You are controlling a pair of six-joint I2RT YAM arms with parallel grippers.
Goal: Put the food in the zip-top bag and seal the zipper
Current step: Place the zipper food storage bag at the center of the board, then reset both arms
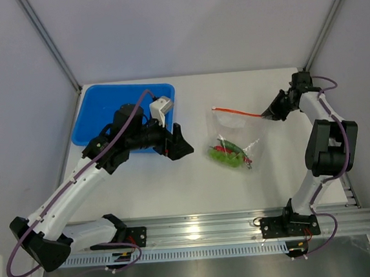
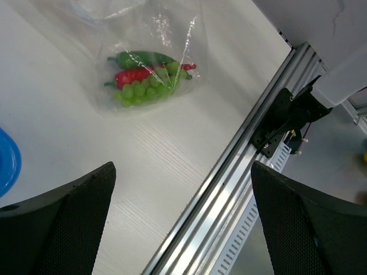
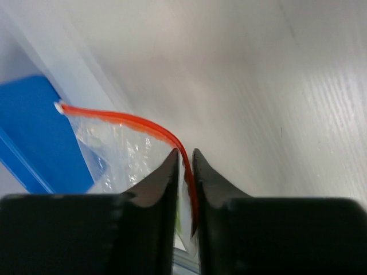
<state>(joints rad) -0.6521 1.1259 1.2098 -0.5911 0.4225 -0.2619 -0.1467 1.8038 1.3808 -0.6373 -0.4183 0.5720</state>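
Note:
The clear zip-top bag (image 1: 237, 137) lies on the white table with the food inside at its near end: light-green grapes (image 1: 227, 157), a slim red piece (image 1: 221, 149) and a darker-green piece (image 1: 234, 148). They also show in the left wrist view: grapes (image 2: 143, 91), red piece (image 2: 132, 75), green piece (image 2: 143, 58). The red-orange zipper (image 1: 234, 111) runs along the bag's far edge. My right gripper (image 1: 275, 112) is shut on the zipper's right end (image 3: 186, 166). My left gripper (image 1: 180, 145) is open and empty, left of the bag.
A blue plastic tub (image 1: 105, 113) stands at the back left, under my left arm. An aluminium rail (image 1: 244, 227) runs along the table's near edge. Grey walls close in both sides and the back.

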